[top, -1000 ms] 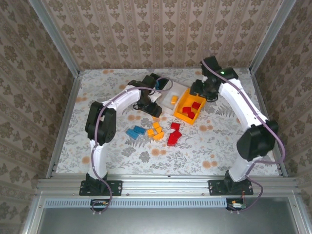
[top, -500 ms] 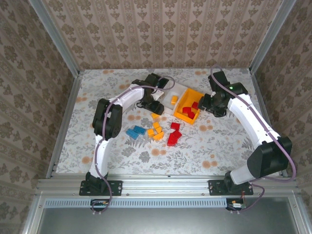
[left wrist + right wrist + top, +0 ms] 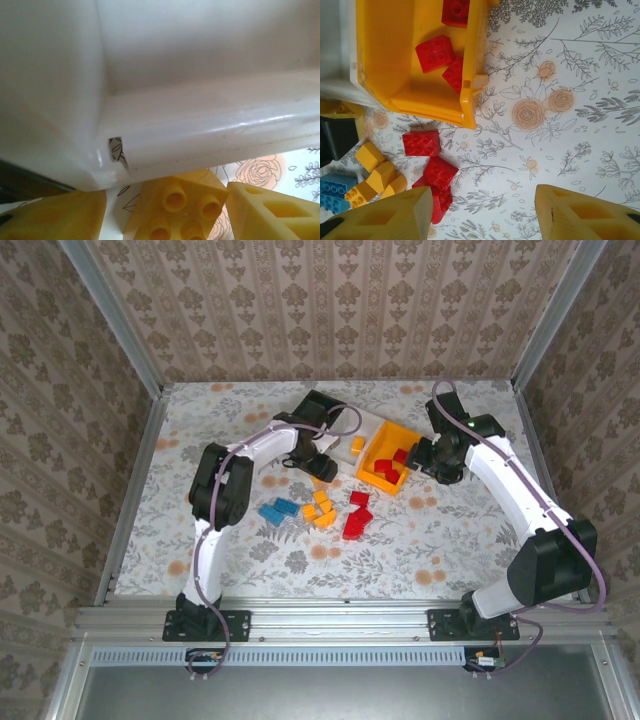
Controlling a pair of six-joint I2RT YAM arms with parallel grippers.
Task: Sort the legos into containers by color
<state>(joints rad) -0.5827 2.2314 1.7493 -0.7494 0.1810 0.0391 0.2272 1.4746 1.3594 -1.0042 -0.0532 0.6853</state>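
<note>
Two arms, left [image 3: 262, 443] and right [image 3: 512, 483]: white links, black joints [image 3: 214, 487], black bases [image 3: 205, 624], thin purple cables [image 3: 583, 540] looping alongside. Fingers [image 3: 390, 215] are chunky orange-yellow plastic with hollow cut-outs.

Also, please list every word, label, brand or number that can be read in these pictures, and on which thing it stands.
There is no readable text.
The orange-yellow bin, the white bin and the red bricks bear no print or label.
The tablecloth is printed with flowers and leaves, not letters.
The small parts below the arm bases in the top view are too small to tell.
</note>
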